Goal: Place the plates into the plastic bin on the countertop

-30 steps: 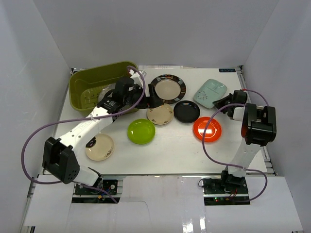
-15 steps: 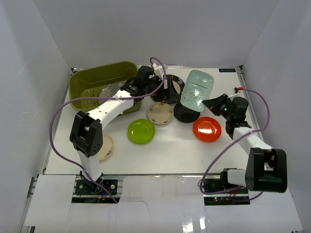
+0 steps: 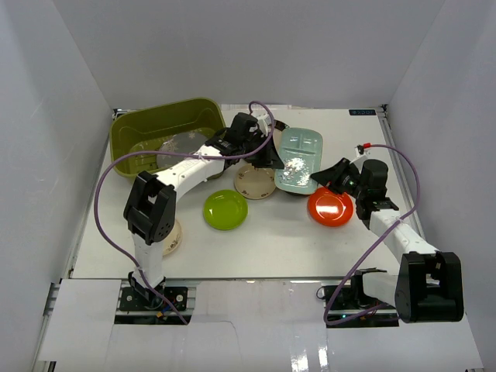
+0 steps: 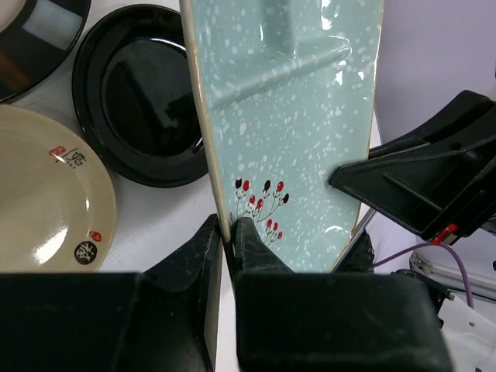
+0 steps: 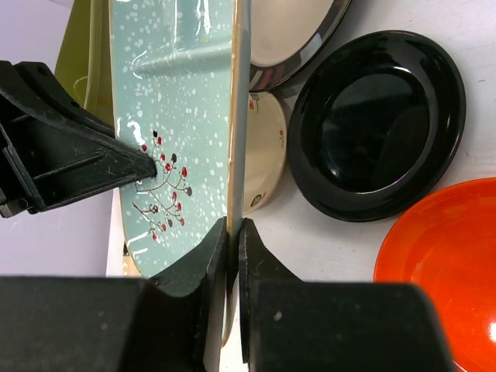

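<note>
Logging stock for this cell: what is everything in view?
plastic bin: 1, olive green, far left
grey plate: 1, grey patterned, inside bin
black plate: 1, black, centre
mint plate: 1, pale mint, held over black plate
black-rimmed plate: 1, cream, far centre
beige plates: 2, beige, centre and near left
green plate: 1, lime, centre
orange plate: 1, orange-red, right of centre
left gripper, right gripper: 2, black, both shut on mint plate

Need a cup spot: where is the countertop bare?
Bare: the near countertop strip before the lime green plate and orange-red plate, and the far right corner. Crowded: mid-table, where left end effector and right end effector pinch the mint plate.
</note>
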You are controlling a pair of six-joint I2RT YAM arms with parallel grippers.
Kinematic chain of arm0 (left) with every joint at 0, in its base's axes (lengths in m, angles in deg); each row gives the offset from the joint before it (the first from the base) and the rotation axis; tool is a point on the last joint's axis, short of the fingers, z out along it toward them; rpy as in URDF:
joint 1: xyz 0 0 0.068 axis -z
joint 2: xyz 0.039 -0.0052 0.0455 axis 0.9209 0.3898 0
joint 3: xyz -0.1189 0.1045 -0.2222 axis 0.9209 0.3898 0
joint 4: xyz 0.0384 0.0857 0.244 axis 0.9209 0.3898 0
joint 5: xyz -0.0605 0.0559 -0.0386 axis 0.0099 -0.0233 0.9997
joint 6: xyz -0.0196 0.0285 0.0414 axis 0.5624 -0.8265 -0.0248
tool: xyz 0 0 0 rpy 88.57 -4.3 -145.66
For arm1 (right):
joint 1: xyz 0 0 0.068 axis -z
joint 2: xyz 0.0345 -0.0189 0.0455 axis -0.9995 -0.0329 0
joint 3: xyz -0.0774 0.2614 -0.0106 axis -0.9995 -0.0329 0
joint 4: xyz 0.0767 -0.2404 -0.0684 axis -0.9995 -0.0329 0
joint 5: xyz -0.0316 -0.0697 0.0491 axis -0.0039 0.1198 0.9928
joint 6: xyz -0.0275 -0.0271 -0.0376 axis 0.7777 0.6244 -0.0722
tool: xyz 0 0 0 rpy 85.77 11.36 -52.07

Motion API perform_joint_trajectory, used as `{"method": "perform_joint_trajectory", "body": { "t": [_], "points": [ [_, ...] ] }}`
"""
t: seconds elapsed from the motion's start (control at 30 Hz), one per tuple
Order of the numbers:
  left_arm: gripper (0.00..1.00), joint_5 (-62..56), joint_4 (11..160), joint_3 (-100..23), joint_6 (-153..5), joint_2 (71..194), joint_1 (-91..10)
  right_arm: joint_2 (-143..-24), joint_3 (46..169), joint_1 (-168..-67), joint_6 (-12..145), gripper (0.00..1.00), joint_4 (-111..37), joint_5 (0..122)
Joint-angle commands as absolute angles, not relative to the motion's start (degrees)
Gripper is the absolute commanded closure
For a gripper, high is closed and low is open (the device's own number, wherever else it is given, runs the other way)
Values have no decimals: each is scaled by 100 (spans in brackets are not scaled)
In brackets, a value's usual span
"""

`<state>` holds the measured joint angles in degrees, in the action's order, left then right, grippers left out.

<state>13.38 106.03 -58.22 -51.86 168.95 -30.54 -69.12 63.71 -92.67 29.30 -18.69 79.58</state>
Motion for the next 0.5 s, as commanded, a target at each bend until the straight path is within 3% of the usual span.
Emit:
{"method": "perform_joint_trajectory", "body": {
  "t": [0.0, 0.03, 0.07, 0.17, 0.27, 0.47],
  "points": [
    [100, 798, 10695, -5903, -5448, 16517, -3032, -6507, 6608, -9348, 2653, 91, -1027, 8526],
    [100, 718, 10695, -5929, -5457, 16377, -3049, -6472, 6643, -9357, 2679, 85, -1106, 8579],
    [100, 700, 10687, -5964, -5431, 16297, -3136, -6428, 6670, -9357, 2706, 59, -1202, 8597],
    [100, 849, 10687, -6157, -5247, 15929, -3549, -6243, 6767, -9357, 2837, 24, -1642, 8676],
    [100, 1339, 10591, -6210, -4896, 15499, -4328, -5954, 6679, -9357, 2811, 19, -1704, 8764],
    [100, 1597, 10484, -5501, -4455, 14680, -6078, -5750, 6302, -9374, 2803, 19, -1643, 8729]
  ]
}}
